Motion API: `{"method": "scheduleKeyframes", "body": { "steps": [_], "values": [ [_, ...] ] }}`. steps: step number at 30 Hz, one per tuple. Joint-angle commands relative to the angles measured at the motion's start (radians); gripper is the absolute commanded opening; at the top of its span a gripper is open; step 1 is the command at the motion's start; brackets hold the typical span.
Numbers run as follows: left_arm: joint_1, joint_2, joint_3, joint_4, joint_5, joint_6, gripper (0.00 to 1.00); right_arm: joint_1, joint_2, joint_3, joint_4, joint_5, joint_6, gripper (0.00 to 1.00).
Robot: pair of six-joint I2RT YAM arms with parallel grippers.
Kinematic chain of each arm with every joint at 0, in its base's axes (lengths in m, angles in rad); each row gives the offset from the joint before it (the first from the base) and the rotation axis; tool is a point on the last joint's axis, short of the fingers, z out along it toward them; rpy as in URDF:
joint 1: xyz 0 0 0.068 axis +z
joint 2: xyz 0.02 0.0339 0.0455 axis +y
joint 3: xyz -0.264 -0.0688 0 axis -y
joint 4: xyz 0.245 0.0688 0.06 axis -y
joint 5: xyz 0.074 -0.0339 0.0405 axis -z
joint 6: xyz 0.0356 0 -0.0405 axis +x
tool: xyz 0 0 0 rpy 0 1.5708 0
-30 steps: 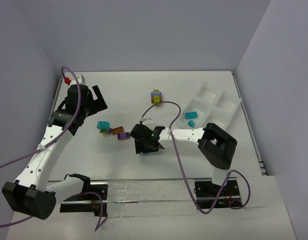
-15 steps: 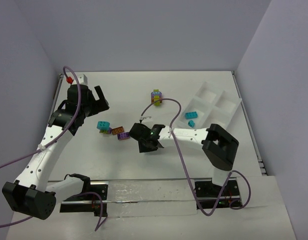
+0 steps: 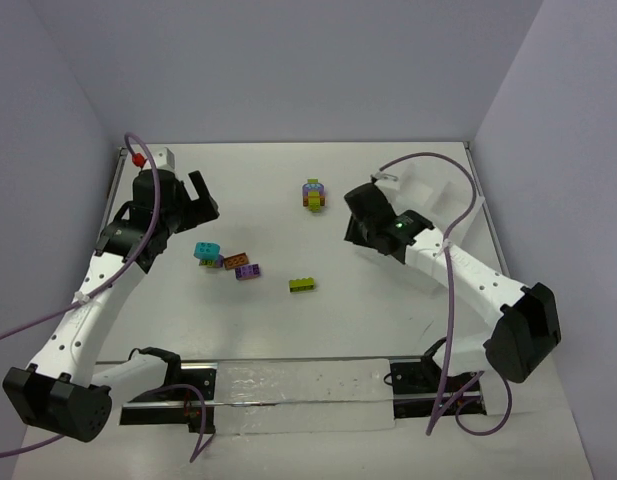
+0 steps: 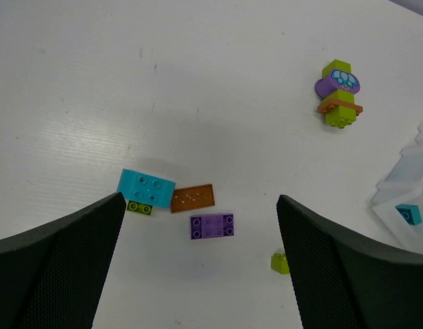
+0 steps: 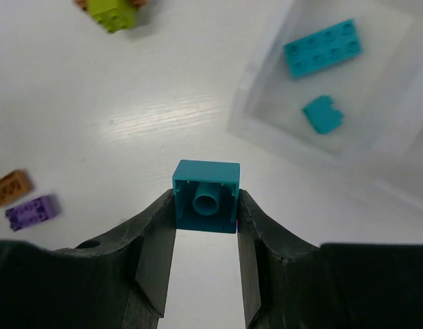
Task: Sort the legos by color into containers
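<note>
My right gripper is shut on a small cyan brick and holds it above the table, just left of the white tray. The nearest compartment holds a flat cyan brick and a small cyan piece. In the top view the right gripper hangs at the tray's left edge. My left gripper is open and empty, high above a cyan brick that sits on a lime one, an orange plate and a purple brick.
A loose lime brick lies mid-table. A multicoloured clump stands at the back centre and also shows in the left wrist view. The right arm covers part of the tray. Walls close the table on three sides.
My right arm has swung from the table's middle back and right to the tray's edge, carrying the cyan brick. The lime brick it covered now shows. The left arm has barely moved.
</note>
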Motion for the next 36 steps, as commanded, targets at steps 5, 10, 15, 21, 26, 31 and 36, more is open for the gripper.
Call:
{"method": "scheduleKeyframes", "body": {
  "steps": [5, 10, 15, 21, 26, 31, 36],
  "values": [
    [-0.005, 0.024, 0.022, 0.057, -0.012, 0.006, 0.99, -0.267, -0.019, -0.050, 0.121, -0.042, -0.126, 0.35],
    [-0.005, 0.069, 0.049, 0.045, 0.002, 0.027, 0.99, -0.376, 0.012, -0.061, 0.176, -0.048, -0.144, 0.35],
    [-0.005, 0.081, 0.044, 0.069, 0.010, 0.014, 0.99, -0.417, 0.108, -0.044, 0.246, -0.069, -0.145, 0.35],
    [-0.005, 0.075, 0.072, 0.032, 0.011, -0.014, 0.99, -0.434, 0.208, -0.004, 0.256, -0.038, -0.143, 0.58],
    [-0.005, 0.066, 0.036, 0.037, 0.022, -0.003, 0.99, -0.434, 0.230, 0.025, 0.238, -0.018, -0.153, 0.78],
    [-0.005, 0.072, 0.045, 0.035, 0.010, -0.002, 0.99, -0.389, 0.122, -0.007, 0.259, 0.003, -0.174, 0.81],
    [-0.004, 0.052, 0.038, 0.060, -0.006, 0.016, 0.99, -0.231, -0.002, -0.064, 0.285, 0.013, -0.242, 0.80]
  ]
}}
